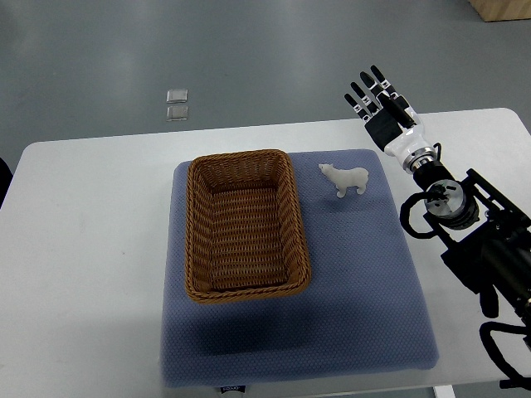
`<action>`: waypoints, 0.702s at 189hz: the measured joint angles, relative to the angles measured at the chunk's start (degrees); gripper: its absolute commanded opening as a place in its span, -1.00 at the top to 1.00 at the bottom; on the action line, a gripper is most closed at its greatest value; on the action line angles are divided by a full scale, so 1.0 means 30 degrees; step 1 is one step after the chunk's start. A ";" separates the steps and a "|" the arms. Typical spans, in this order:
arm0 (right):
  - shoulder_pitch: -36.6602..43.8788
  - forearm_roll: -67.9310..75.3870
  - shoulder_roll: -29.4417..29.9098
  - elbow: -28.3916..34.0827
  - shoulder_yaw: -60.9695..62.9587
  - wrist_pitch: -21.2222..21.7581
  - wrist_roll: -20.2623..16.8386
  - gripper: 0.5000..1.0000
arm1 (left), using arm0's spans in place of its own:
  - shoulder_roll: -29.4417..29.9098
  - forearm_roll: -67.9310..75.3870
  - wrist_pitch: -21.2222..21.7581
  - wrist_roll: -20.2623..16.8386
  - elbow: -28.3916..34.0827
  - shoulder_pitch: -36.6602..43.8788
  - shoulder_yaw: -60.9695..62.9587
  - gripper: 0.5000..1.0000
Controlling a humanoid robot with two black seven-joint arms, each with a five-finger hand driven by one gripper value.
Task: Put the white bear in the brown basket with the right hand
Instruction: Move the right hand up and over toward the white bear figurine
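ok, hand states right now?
Left hand: not in view.
Right hand: open, fingers extended, holding nothing, off to the right of the white bear.

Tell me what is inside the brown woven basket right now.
Nothing shows inside the brown woven wicker basket: only its bare woven floor. The small white toy bear stands outside it on the blue mat, to its right. Nothing covers the interior from this view.

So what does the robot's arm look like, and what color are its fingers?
The right robot hand has black fingers with pale grey bands at the joints, like stripes. Its wrist is a shiny white shell ending in a silver ring. Behind that, the arm is chunky black metal with round joints and looping black cables. No left arm shows in the picture.
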 measured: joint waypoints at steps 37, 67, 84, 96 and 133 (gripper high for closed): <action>0.0100 0.0000 -0.0081 0.0000 -0.0026 0.0045 -0.0025 -0.72 | 0.0000 0.0000 0.0000 0.0000 0.0025 0.0005 0.0025 -1.00; 0.0212 0.0000 -0.0217 0.0000 -0.0088 0.0070 -0.0056 -0.72 | 0.0000 -0.0011 0.0000 -0.0019 0.0041 0.0013 -0.0025 -1.00; 0.0336 -0.0062 -0.0359 0.0000 -0.0583 0.0110 -0.0251 -0.72 | 0.0000 -0.0024 0.0000 -0.0026 0.0041 0.0012 -0.0027 -1.00; 0.0586 -0.0393 -0.0685 0.0000 -0.1254 0.0114 -0.0478 -0.72 | 0.0000 -0.0030 0.0000 -0.0028 0.0048 0.0010 -0.0028 -1.00; 0.2447 -0.4024 -0.2675 -0.0003 -0.4776 0.0116 -0.1249 -0.72 | 0.0000 -0.0033 0.0000 -0.0029 0.0059 0.0005 -0.0031 -1.00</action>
